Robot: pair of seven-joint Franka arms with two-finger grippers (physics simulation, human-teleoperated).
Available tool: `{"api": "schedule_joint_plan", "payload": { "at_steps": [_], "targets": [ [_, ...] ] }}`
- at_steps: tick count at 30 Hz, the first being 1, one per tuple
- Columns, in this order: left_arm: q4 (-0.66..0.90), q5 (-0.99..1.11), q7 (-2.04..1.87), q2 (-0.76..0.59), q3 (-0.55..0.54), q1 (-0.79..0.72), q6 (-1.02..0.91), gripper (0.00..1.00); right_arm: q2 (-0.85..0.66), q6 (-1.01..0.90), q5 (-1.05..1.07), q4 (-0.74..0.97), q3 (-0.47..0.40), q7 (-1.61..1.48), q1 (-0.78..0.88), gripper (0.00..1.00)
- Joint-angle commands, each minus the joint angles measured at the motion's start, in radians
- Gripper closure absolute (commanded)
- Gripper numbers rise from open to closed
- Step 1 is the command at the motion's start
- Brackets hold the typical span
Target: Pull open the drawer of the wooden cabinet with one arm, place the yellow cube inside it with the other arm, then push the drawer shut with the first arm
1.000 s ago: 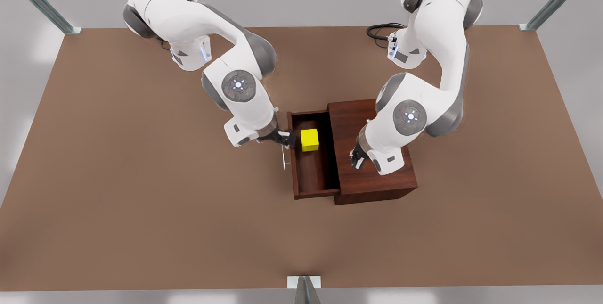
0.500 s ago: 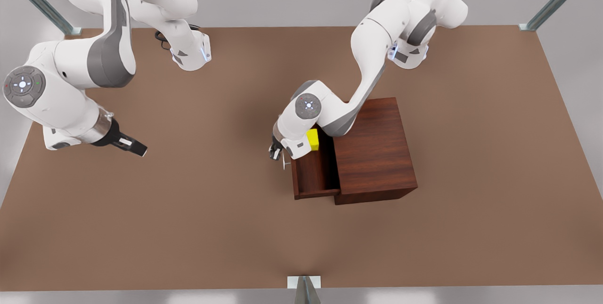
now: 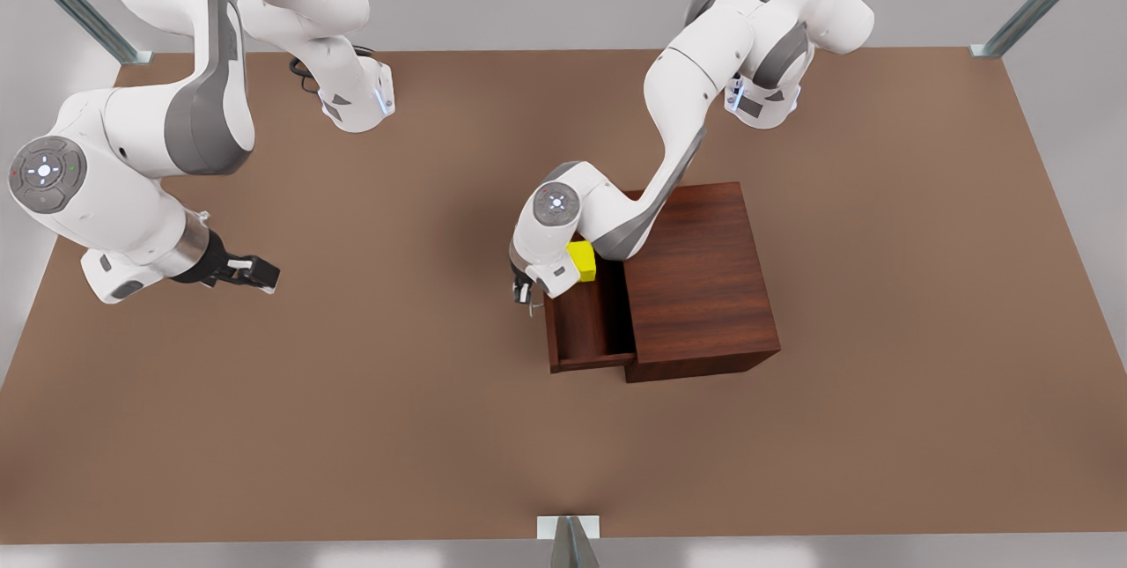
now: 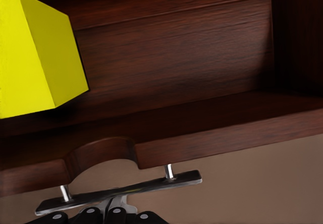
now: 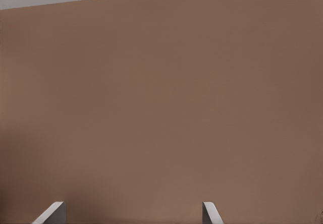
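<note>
The wooden cabinet (image 3: 700,277) stands right of the table's middle, its drawer (image 3: 585,321) pulled out toward the front view's left. The yellow cube (image 3: 581,260) (image 4: 35,57) rests inside the drawer near its far end, partly covered by an arm in the front view. My left gripper (image 3: 522,289) (image 4: 117,209) is at the silver bar handle (image 4: 121,191), fingers together, tips against the bar. My right gripper (image 3: 260,273) (image 5: 133,214) hovers open over bare table far to the front view's left, holding nothing.
The brown table (image 3: 396,418) stretches wide around the cabinet. Both arm bases (image 3: 357,101) sit at the far edge, with a black cable beside one. Metal frame posts (image 3: 568,542) stand at the near edge and the far corners.
The arm at the handle a second ago has swung far to the front view's left. The other arm came off the cabinet top to the handle. The cube stays in the drawer.
</note>
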Motion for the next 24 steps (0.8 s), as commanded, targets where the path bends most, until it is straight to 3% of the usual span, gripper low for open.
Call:
{"api": "schedule_joint_plan", "payload": {
  "at_steps": [1,24],
  "targets": [
    [0.0,0.014,-0.015,-0.003,0.0,0.002,-0.056,0.79,-0.001,0.015,-0.009,0.001,0.001,-0.21,-0.001,0.0],
    [0.0,0.008,0.214,-0.047,0.0,0.132,-0.402,0.79,-0.001,0.023,-0.012,0.008,-0.002,-0.189,-0.001,0.0]
  ]
}}
